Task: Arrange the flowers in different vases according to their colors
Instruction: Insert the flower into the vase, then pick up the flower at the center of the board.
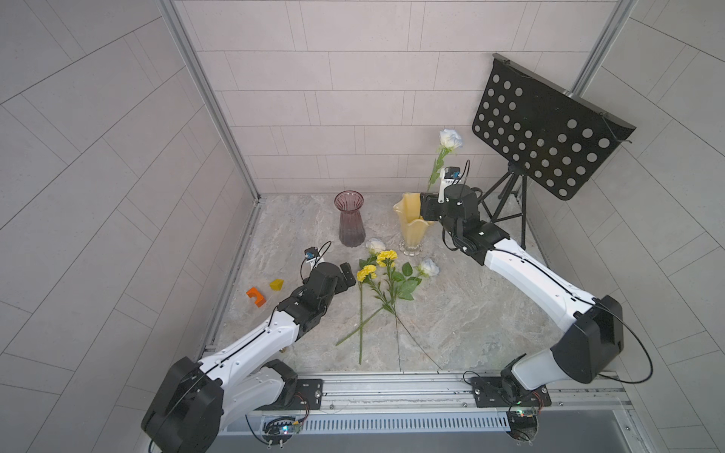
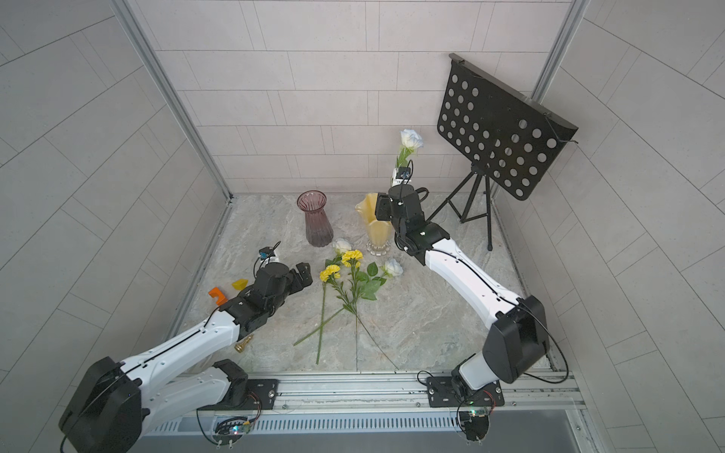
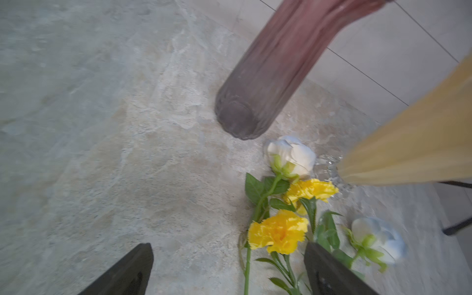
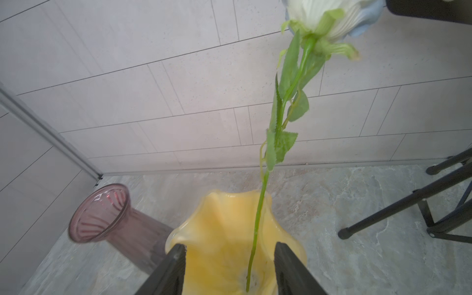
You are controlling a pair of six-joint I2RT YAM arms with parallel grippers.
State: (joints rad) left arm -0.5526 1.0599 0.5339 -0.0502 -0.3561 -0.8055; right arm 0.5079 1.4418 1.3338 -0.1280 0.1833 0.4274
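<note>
Right end effector (image 4: 229,246) parted, white rose (image 4: 279,144) stem between (in cream vase (image 4: 219,212)).

Tiled walls (image 1: 353,98), marbled floor (image 1: 470,313), black stand (image 1: 541,106)

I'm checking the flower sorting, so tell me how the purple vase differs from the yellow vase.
The purple vase is translucent and ribbed with a round flared rim; the yellow vase is cream-yellow with a wavy rim. The purple vase is empty; the yellow vase holds one white rose. The purple vase sits on its own flat base; the yellow vase stands on a clear foot. Both stand upright on the table.
</note>
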